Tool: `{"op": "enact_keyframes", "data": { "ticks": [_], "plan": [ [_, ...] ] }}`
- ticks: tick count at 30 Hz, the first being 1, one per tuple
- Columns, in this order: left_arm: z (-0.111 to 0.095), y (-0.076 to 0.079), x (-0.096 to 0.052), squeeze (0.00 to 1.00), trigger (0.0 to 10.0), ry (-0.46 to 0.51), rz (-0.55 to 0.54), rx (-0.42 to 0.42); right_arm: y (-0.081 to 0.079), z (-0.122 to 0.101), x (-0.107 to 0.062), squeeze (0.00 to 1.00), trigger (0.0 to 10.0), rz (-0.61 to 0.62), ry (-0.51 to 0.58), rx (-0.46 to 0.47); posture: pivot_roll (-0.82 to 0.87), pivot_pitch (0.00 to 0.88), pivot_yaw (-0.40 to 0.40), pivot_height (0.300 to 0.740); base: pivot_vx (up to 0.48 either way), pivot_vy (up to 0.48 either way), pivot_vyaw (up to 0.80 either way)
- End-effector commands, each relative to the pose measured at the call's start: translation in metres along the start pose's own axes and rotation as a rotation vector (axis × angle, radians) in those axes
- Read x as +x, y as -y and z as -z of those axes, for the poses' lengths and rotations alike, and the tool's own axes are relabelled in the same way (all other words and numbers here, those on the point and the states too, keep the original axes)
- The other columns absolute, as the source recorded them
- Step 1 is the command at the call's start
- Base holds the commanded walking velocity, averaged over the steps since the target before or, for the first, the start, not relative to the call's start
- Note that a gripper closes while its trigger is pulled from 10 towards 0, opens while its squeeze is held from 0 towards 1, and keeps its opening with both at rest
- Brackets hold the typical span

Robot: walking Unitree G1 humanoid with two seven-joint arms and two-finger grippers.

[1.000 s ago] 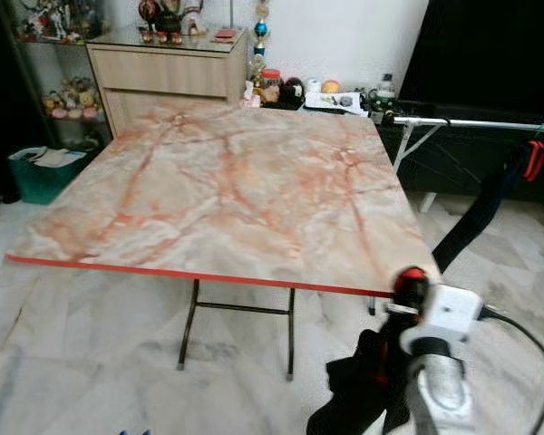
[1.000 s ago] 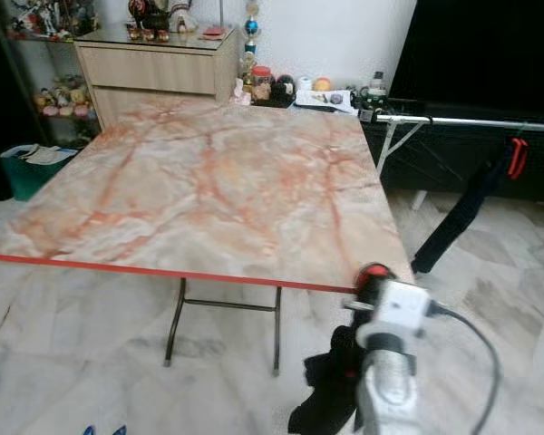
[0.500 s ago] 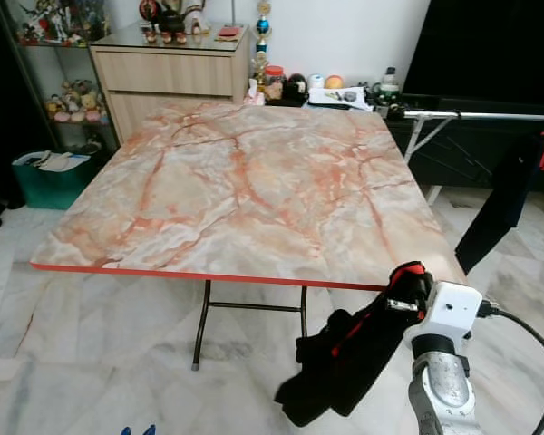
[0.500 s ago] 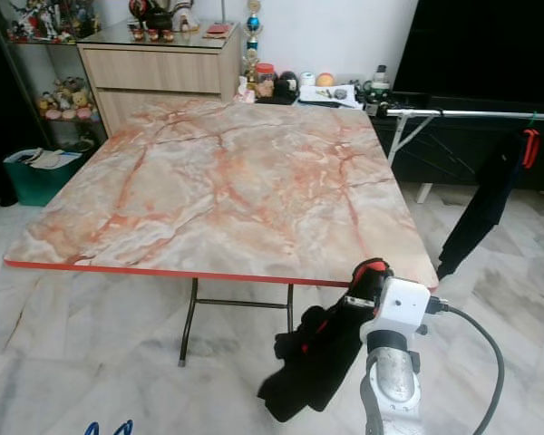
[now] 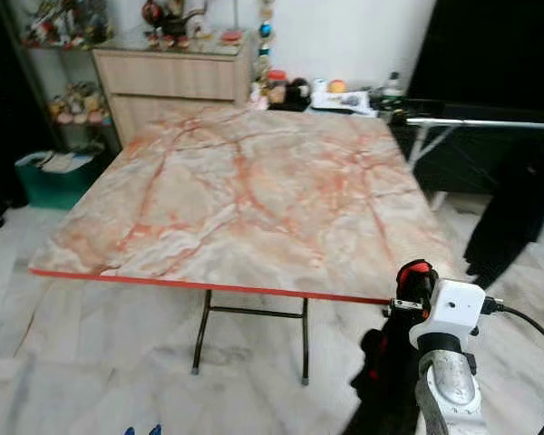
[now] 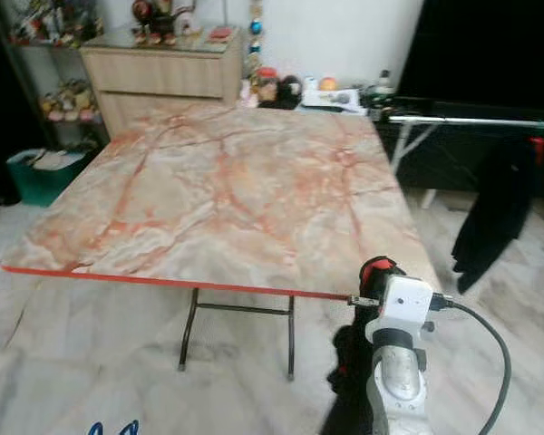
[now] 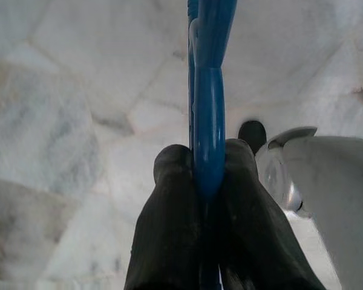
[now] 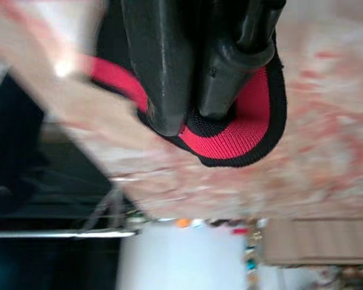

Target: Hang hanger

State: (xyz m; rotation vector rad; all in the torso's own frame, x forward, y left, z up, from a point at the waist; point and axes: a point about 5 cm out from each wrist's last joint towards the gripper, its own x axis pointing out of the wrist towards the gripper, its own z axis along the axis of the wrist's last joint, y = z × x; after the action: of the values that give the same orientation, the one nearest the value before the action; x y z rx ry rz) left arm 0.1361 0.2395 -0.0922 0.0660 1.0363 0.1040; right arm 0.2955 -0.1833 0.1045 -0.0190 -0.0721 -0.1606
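At the lower right of the head view, your right gripper (image 8: 187,118) was clamped on a black garment with red trim (image 8: 242,136), which drooped below the wrist. Your left gripper (image 7: 199,175) pinched the blue hanger (image 7: 209,90) tight, low over the marble floor (image 7: 60,121). My worry was the cloth slipping free or snagging the table (image 5: 245,190) edge as you turned. That table stood between you and the drying rail (image 5: 490,123) at upper right, where a dark garment (image 5: 512,213) already hung.
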Motion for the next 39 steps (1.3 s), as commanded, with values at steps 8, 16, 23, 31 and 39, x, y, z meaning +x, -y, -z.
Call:
{"op": "enact_keyframes", "data": {
  "ticks": [8,16,23,31,39],
  "plan": [
    [-0.001,0.002,0.001,0.00,10.0,-0.003,0.007,-0.008,-0.008,-0.039,0.019,0.00,10.0,-0.026,0.146,0.020,0.11,0.010,0.001,0.740,0.396,0.000,0.00],
    [-0.005,0.003,0.002,0.00,10.0,0.005,0.010,-0.006,-0.025,-0.124,0.067,0.00,10.0,-0.087,0.399,0.032,0.10,0.005,0.012,0.740,0.395,0.000,0.00],
    [-0.007,0.004,0.002,0.00,10.0,0.008,0.012,-0.006,-0.031,-0.168,0.091,0.00,10.0,-0.105,0.503,0.021,0.10,0.000,0.016,0.740,0.397,0.000,0.00],
    [-0.011,0.004,0.003,0.00,10.0,0.026,0.005,-0.026,-0.034,-0.179,0.109,0.00,10.0,-0.119,0.433,-0.036,0.10,0.000,0.012,0.740,0.348,0.000,0.00],
    [-0.008,0.004,0.002,0.00,10.0,0.020,0.010,-0.024,-0.036,-0.080,0.088,0.00,10.0,-0.154,0.071,-0.094,0.10,0.006,0.014,0.740,0.000,0.000,0.00]
  ]
}}
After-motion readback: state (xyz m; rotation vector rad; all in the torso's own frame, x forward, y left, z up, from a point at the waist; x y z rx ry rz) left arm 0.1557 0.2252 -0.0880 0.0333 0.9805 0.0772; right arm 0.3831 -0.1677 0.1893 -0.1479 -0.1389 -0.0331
